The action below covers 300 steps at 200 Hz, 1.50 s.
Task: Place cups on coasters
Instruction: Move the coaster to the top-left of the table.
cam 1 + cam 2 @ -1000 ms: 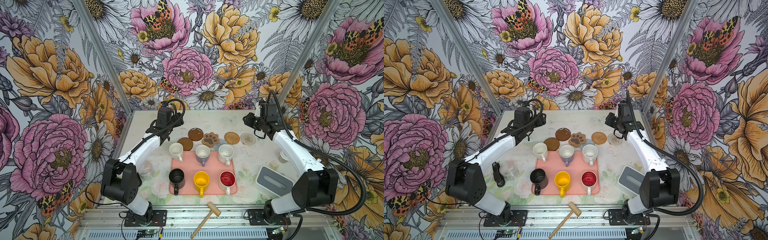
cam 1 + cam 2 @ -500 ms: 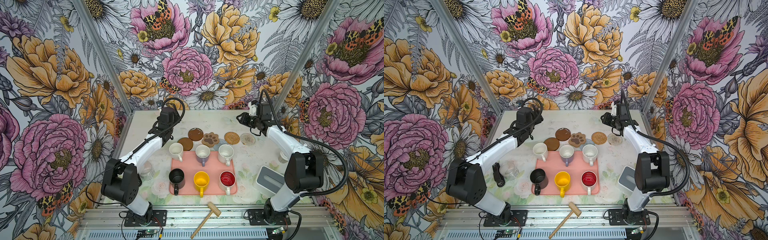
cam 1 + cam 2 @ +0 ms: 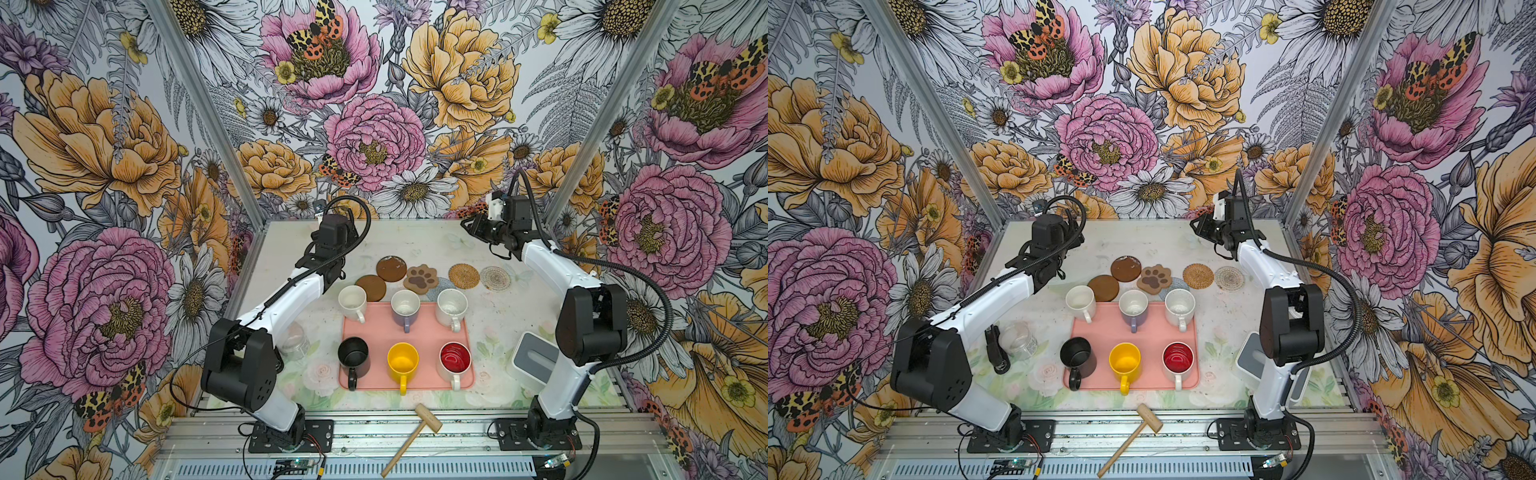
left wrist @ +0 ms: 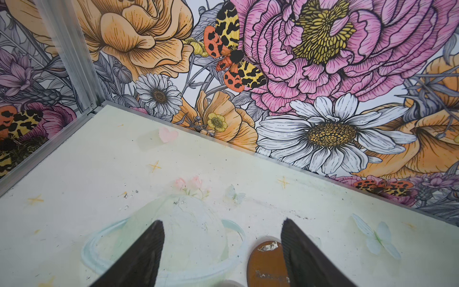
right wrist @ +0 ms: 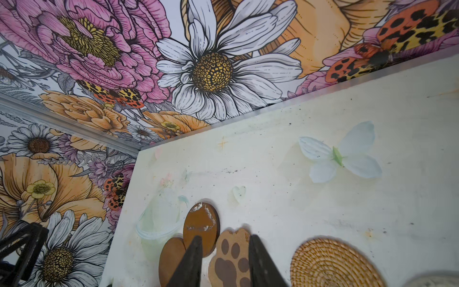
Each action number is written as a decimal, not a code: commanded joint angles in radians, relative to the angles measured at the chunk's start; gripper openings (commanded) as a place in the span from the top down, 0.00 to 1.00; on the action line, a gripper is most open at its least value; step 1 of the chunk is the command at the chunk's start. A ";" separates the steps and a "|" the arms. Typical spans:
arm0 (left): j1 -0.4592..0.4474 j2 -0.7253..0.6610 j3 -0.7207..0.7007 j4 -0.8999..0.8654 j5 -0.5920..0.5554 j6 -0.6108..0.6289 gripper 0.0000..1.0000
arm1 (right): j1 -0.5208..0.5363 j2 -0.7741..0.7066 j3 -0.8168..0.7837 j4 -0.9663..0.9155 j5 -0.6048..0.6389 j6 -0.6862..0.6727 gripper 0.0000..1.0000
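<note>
Six cups stand on or at the pink tray (image 3: 419, 332): white (image 3: 352, 300) on its back left corner, lavender (image 3: 405, 305), white (image 3: 452, 304), black (image 3: 353, 353), yellow (image 3: 402, 360), red-inside (image 3: 455, 358). Behind them lie the coasters: two brown discs (image 3: 391, 268) (image 3: 371, 286), paw (image 3: 421, 278), grey-blue (image 3: 444, 286) partly under it, tan woven (image 3: 464, 275), pale (image 3: 495, 277). My left gripper (image 4: 222, 223) hangs open and empty, left of the far disc (image 4: 267, 263). My right gripper (image 5: 224, 237) (image 3: 467, 226) is raised at the back right, narrowly open, empty, with the paw coaster (image 5: 233, 258) far below.
A wooden mallet (image 3: 415, 430) lies on the front rail. A clear glass jar (image 3: 293, 340) stands left of the tray and a white box (image 3: 534, 359) to its right. A black object (image 3: 994, 349) lies beside the jar. Walls close three sides.
The right arm has swung, carrying its gripper left and toward the back wall. The left arm has hardly moved. No cup or coaster has shifted.
</note>
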 commanded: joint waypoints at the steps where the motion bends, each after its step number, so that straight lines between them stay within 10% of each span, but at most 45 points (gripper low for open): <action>1: 0.016 -0.029 0.072 -0.107 0.036 0.068 0.23 | 0.035 0.051 0.037 0.024 -0.019 0.046 0.66; 83: 0.122 0.176 0.407 -0.489 0.464 0.210 0.28 | 0.212 0.187 0.104 0.009 0.017 0.128 0.65; 135: 0.024 0.498 0.792 -0.948 0.375 0.363 0.28 | 0.238 0.147 0.097 -0.020 0.044 0.123 0.65; 300: -0.020 0.658 0.707 -1.024 0.571 0.401 0.08 | 0.234 0.003 -0.006 -0.075 0.112 0.072 0.59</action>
